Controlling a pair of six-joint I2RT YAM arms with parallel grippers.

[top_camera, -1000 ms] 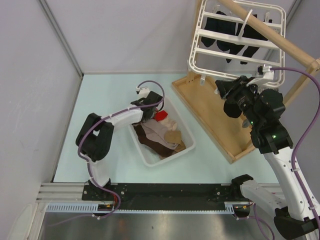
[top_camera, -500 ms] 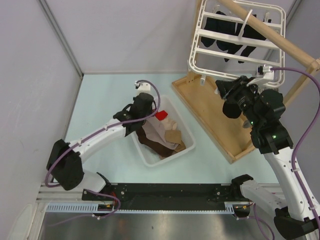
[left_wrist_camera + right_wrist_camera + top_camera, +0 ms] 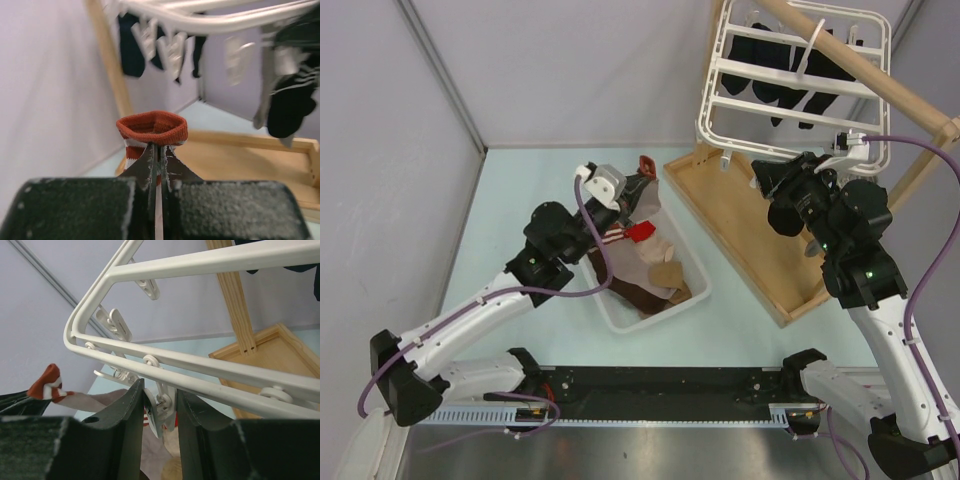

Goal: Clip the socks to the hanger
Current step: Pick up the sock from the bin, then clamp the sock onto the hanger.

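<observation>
From above, the left gripper (image 3: 625, 192) is holding a grey sock (image 3: 642, 172) up by its maroon-striped cuff. It is hanging down-left of the hanger (image 3: 790, 80), over the white basket (image 3: 620, 312) where other socks (image 3: 645, 280) are lying. The right gripper (image 3: 767, 180) is waiting at the hanger's lower edge.

In the left wrist view, the jaws are pinching fully shut just under the cuff. The fabric is looking soft, light and floppy, so the thick cuff is probably offering the surest hold.

In the right wrist view, the part-closed jaws are squeezing a clip (image 3: 162, 412) under the hanger's near rail. Bars and neighbouring clips are crowding it; open air is lying below-left.
</observation>
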